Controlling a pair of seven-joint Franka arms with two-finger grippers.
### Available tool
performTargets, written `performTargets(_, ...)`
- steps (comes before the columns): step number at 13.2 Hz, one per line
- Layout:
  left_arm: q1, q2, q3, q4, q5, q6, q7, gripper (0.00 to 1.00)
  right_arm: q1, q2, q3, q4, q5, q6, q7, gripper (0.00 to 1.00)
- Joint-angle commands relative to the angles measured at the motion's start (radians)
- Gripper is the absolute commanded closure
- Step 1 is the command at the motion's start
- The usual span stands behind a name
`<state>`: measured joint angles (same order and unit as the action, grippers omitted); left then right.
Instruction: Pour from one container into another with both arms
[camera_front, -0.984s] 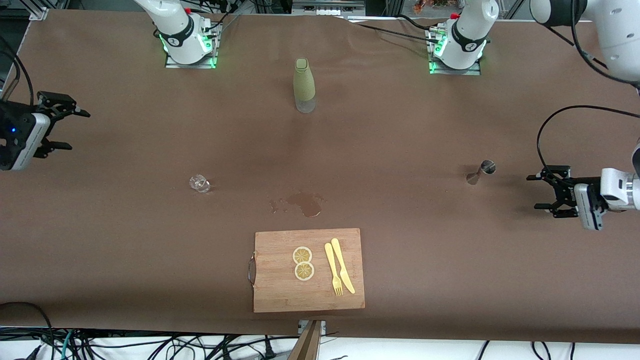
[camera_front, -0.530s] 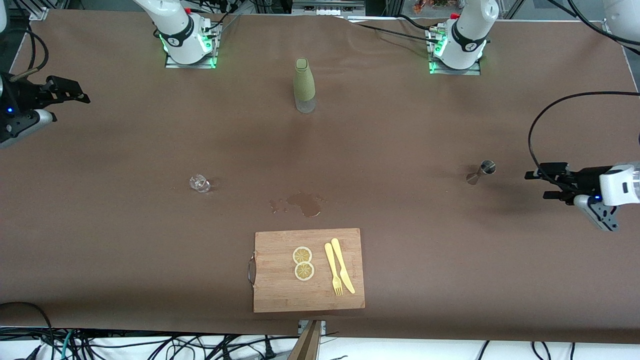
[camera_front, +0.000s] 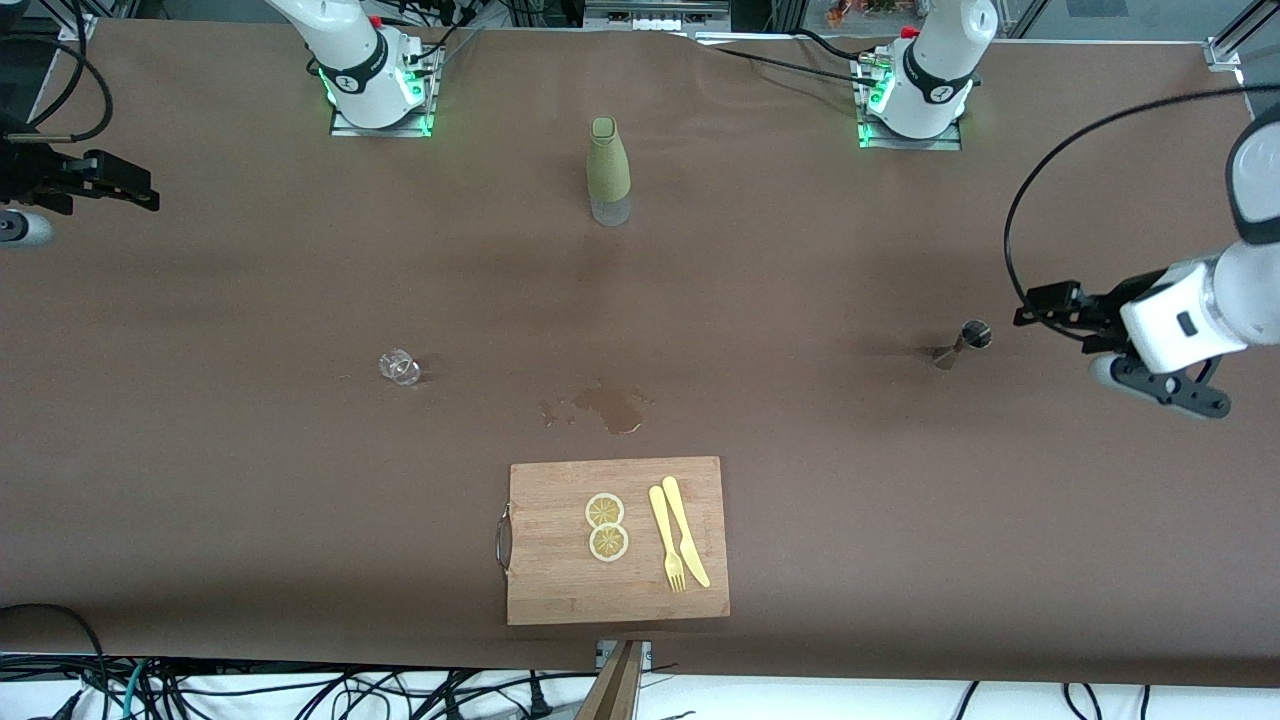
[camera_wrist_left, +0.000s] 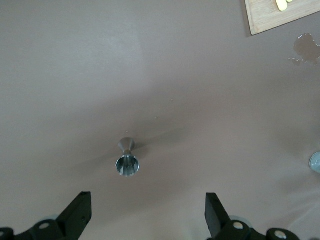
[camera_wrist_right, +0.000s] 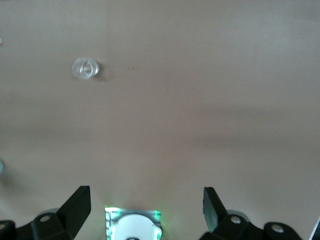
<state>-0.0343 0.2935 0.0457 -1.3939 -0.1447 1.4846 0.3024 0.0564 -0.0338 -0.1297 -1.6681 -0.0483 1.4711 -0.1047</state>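
Observation:
A small metal jigger (camera_front: 968, 340) stands upright toward the left arm's end of the table; the left wrist view shows the jigger (camera_wrist_left: 127, 162) from above, just ahead of the fingers. My left gripper (camera_front: 1038, 305) hangs open and empty over the table beside it, and its own view shows the left gripper (camera_wrist_left: 147, 202) wide apart. A small clear glass (camera_front: 400, 367) sits toward the right arm's end, and the right wrist view has the glass (camera_wrist_right: 86, 68) well ahead. My right gripper (camera_front: 125, 186) is open and empty over the table's edge, the right gripper (camera_wrist_right: 145, 196) holding nothing.
A green bottle (camera_front: 608, 170) stands mid-table between the arm bases. A wet spill (camera_front: 605, 408) lies by a wooden cutting board (camera_front: 560, 585) holding lemon slices (camera_front: 606, 526), a fork (camera_front: 666, 540) and a knife (camera_front: 685, 530).
The left gripper has turned and swung closer to the jigger. The right gripper has turned and drawn back toward the table's edge. Both stayed open.

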Motion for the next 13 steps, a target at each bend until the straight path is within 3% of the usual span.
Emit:
performTargets(1,0.01,-0.054,-0.012,0.03,0.059,-0.037,-0.011,0.0,-0.006,-0.06,-0.005,-0.042,-0.004,0.047,0.04,0.0)
performTargets(5,-0.013,-0.106,-0.029,0.036,0.117,-0.073,-0.046,0.0,-0.01,-0.06,-0.011,-0.006,-0.004,0.04,0.037,0.0)
performTargets(8,-0.006,-0.103,-0.056,0.081,0.114,-0.089,-0.279,0.0,0.0,0.001,-0.004,0.068,-0.004,0.041,0.045,0.0)
performTargets(13,0.004,-0.103,-0.058,0.105,0.113,-0.076,-0.272,0.0,0.002,0.025,-0.001,0.08,0.054,0.044,0.053,0.0)
